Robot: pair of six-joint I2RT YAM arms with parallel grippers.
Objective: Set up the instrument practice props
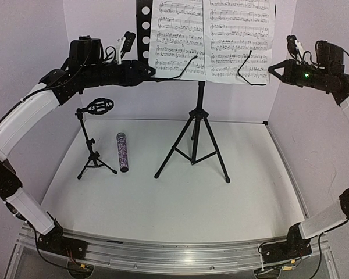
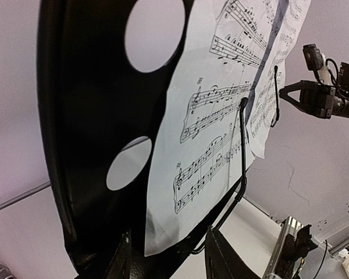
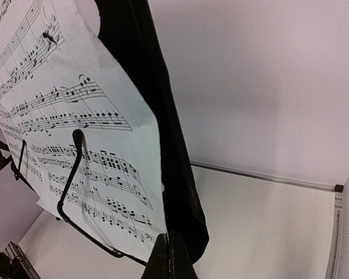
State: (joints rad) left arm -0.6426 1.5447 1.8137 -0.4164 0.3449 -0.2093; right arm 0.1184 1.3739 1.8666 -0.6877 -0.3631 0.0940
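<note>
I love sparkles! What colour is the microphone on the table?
Microphone: speckled purple and silver, best in the top external view.

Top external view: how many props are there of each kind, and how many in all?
Music stand: 1
Music sheets: 2
Microphone: 1
Mic stand: 1
Total: 5
</note>
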